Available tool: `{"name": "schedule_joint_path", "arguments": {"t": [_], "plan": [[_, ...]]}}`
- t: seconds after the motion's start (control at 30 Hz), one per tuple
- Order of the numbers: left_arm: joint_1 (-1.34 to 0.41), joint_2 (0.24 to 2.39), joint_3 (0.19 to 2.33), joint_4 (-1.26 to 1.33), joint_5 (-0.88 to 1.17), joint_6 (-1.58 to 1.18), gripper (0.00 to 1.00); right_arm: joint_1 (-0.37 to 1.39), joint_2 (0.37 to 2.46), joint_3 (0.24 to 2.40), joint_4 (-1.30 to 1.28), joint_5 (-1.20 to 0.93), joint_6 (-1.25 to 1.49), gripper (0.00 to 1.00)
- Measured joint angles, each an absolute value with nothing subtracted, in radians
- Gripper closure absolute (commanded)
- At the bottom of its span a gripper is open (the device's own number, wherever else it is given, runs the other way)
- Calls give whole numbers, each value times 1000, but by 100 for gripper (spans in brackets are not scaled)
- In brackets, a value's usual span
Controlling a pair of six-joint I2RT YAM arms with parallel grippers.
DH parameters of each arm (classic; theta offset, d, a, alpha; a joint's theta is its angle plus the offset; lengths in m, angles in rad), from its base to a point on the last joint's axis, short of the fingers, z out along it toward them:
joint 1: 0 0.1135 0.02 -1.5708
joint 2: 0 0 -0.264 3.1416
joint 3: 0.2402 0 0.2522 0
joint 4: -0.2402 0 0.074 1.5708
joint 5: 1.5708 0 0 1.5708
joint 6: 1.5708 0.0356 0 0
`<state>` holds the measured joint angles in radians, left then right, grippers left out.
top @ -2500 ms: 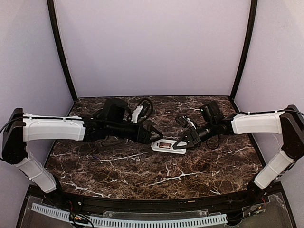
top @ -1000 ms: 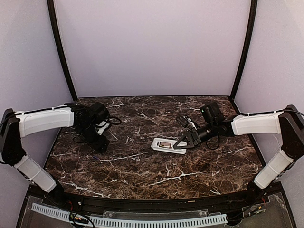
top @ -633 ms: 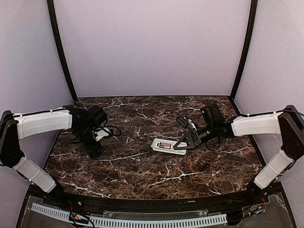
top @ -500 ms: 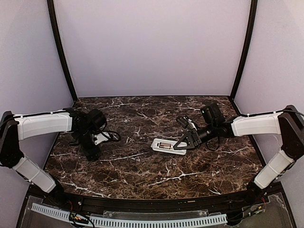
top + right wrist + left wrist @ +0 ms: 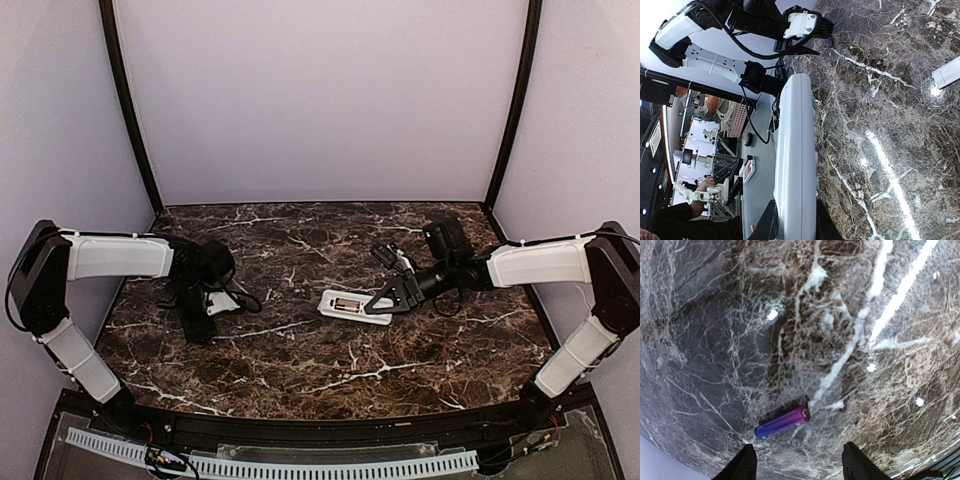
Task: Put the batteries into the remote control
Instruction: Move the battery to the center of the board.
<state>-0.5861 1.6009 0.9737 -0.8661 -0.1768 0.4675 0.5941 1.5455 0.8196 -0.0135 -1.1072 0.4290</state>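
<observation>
The white remote control [image 5: 347, 305] lies mid-table with its open back compartment facing up. My right gripper [image 5: 380, 302] is shut on its right end. In the right wrist view the remote control [image 5: 796, 155] shows edge-on, clamped between both fingers. A purple battery [image 5: 782, 423] lies loose on the marble at the left side of the table. My left gripper [image 5: 801, 466] points down just short of it, open, its fingertips [image 5: 746, 465] standing wider than the battery with nothing between them. From above, the left gripper [image 5: 197, 322] hides the battery.
A small loose white cover piece [image 5: 947, 74] lies on the dark marble table [image 5: 330, 370]. A black cable [image 5: 240, 298] loops beside the left wrist. Black corner posts and pale walls close the back and sides.
The left arm has pulled back from the remote to the table's left side and tipped its gripper down over the purple battery. The right arm and remote have stayed put.
</observation>
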Motion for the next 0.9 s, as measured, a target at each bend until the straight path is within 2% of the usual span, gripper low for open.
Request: {"name": "schedule_joint_path", "arguments": {"t": [0.67,0.73,0.9], "plan": [[-556,1732,1028,-878,-179,501,52,577,1545,820,0,-1126,437,100],[-552,1743,1040,-882,-181,504,57,575,1546,820,0,-1127,439,100],[-550,1764,1059,-896,-183,508,75,564,1546,820,0,-1127,442,100]]}}
